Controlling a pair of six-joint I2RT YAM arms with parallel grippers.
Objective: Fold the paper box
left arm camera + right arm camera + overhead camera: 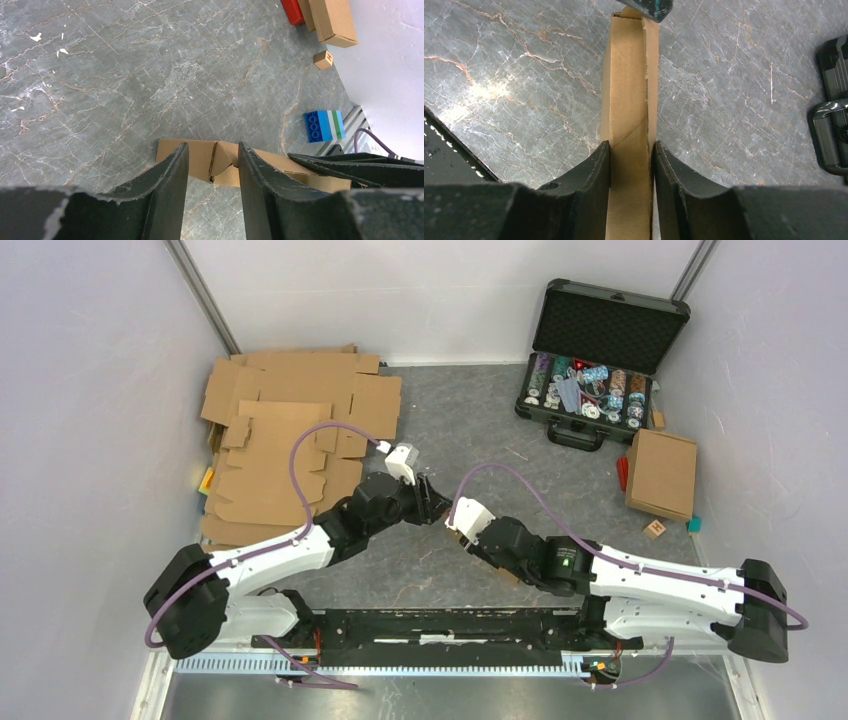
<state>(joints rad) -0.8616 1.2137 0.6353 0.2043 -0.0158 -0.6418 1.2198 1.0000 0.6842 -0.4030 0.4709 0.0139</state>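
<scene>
The paper box [626, 90] is a narrow, partly folded brown cardboard piece held above the grey marble table [470, 420]. My right gripper [631, 145] is shut on it, both fingers pressed against its long sides. In the left wrist view the box's end [200, 157] shows a creased flap just beyond my left gripper [212, 146], whose fingers stand apart on either side of that end, with nothing pinched between them. From above, the left gripper [432, 502] and right gripper [455, 520] meet at the table's middle and hide most of the box.
A stack of flat cardboard sheets [290, 430] lies at the back left. An open black case of poker chips [590, 380] stands at the back right. A folded box [662, 472], a small wooden cube [655, 529] and a blue-green block [324, 125] lie at the right.
</scene>
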